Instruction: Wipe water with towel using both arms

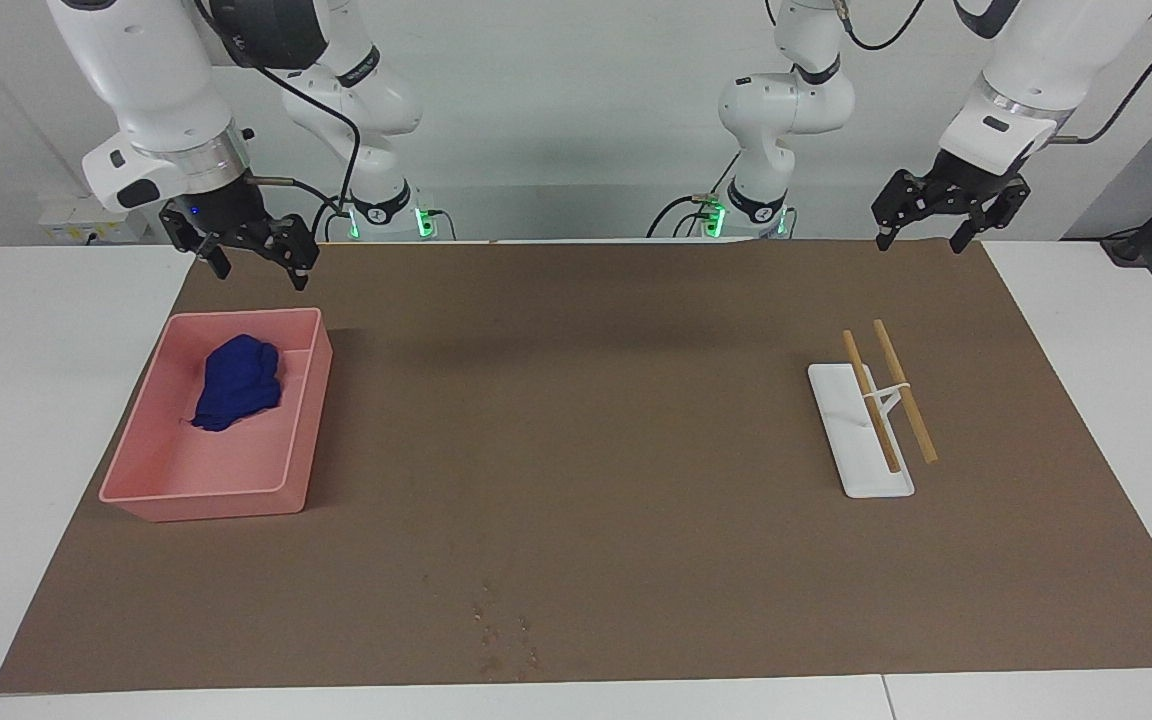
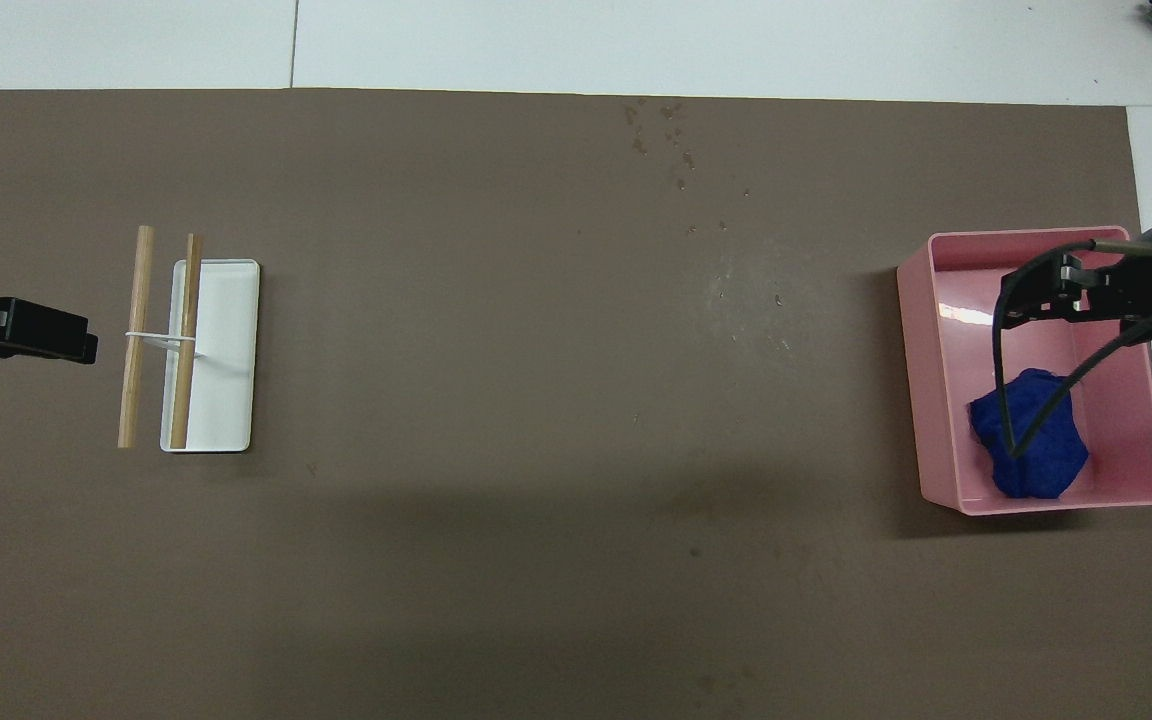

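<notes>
Water (image 2: 751,285): faint smudge I read on the brown mat (image 1: 576,450), between pink bin (image 1: 151,500) and specks.
Towel (image 1: 236,382): bunched in bin.
Right gripper (image 1: 254,262): spread, over bin.
Left gripper (image 1: 924,234): spread, waiting.
Risk: I may miss the smudge (barely visible); bunched towel may wipe poorly.

The brown mat (image 1: 576,450) looks like flat, dull paper. The pink bin (image 1: 298,430) looks like smooth plastic with a soft shine. The blue towel (image 1: 236,382) in it is crumpled, soft cloth. At three o'clock on the mat in the facing view, the white tray (image 1: 851,440) looks smooth, and two pale wood sticks (image 1: 904,390) are held above it. The arms (image 1: 136,70) have glossy white shells and silver metal rings.
</notes>
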{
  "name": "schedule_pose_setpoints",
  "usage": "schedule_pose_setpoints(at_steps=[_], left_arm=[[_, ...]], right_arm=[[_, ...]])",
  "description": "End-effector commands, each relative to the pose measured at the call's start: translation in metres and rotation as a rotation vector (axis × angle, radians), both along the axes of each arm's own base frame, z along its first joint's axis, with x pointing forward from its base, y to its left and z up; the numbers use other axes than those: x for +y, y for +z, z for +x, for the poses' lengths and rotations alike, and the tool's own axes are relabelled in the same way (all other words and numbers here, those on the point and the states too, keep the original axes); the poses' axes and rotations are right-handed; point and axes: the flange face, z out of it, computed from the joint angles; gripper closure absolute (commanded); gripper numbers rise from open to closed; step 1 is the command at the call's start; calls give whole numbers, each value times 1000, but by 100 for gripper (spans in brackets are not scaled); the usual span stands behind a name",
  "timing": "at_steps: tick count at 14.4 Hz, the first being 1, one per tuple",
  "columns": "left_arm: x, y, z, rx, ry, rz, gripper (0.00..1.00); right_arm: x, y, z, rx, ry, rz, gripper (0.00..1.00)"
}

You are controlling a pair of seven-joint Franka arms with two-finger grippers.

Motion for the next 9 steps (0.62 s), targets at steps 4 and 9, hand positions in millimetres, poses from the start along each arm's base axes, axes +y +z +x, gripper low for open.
schedule_pose_setpoints(at_steps=[4,9], left_arm=[[2,1,-9,-9,12,17,0],[2,1,-9,-9,12,17,0]], right_arm=[[-7,-3,-12,3,3,35,0],[-4,-2,-11,-6,14,36,0]])
